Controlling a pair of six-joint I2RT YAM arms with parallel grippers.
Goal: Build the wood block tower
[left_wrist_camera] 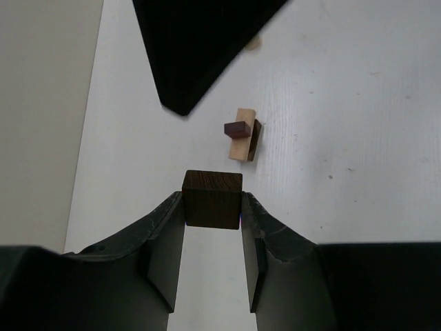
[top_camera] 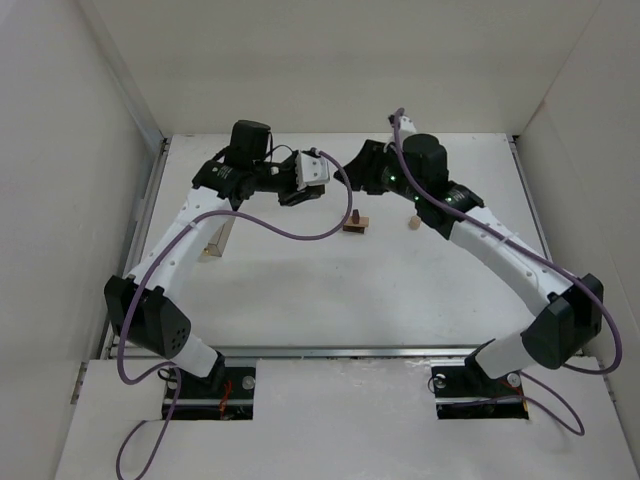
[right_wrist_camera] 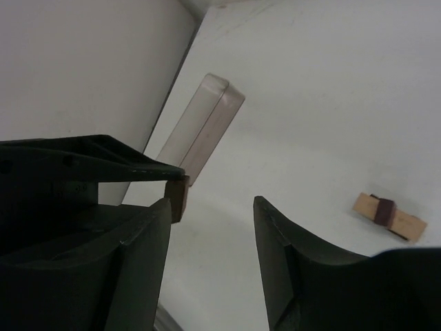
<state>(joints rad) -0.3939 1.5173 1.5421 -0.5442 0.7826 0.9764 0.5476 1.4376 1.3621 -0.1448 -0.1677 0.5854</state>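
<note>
- Clear box (top_camera: 214, 240): lies near the left edge of the table (top_camera: 300, 290), well apart from the build. It is no part of the tower.
- Tan slab (left_wrist_camera: 239, 149): rests flat near the middle of the table, with the seated cube (left_wrist_camera: 236, 129), small and dark, across its middle. A dark edge along the slab's right side is a further block beneath it.
- Pale cylinder (top_camera: 411, 222): lies on the table to the right of the slab and apart from it, not yet placed.
- Left gripper (left_wrist_camera: 212, 207): closed partway on the carried cube (left_wrist_camera: 212, 198), which is dark brown and pinched squarely between both fingers. It hangs above the table short of the slab, touching nothing else.
- Right gripper (right_wrist_camera: 212, 207): jaws stand apart with nothing between them. In the top view it sits beyond the slab, close beside the left gripper.
- Progress (judged): the tower is at an early stage, with a dark base block, the slab and one cube set. What remains is to seat the carried cube on the stack and then to fetch and place the cylinder.
</note>
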